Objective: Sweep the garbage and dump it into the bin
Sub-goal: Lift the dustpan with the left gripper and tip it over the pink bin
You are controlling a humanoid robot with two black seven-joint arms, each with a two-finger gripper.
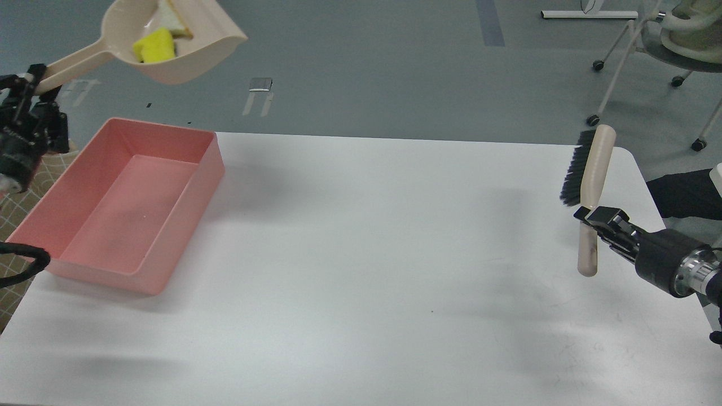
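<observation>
Jaws pinch dustpan handle left, brush right; bread slice cut off by frame edge.

The bin is plain salmon pink, inside and out. The dustpan is beige and carries two scraps — a bright yellow sponge piece and a white slice edged in tan. The brush has a beige handle and black bristles. Both grippers — left, right — are black. The table is white, the floor grey.

Smooth pink plastic bin, matt white table
</observation>
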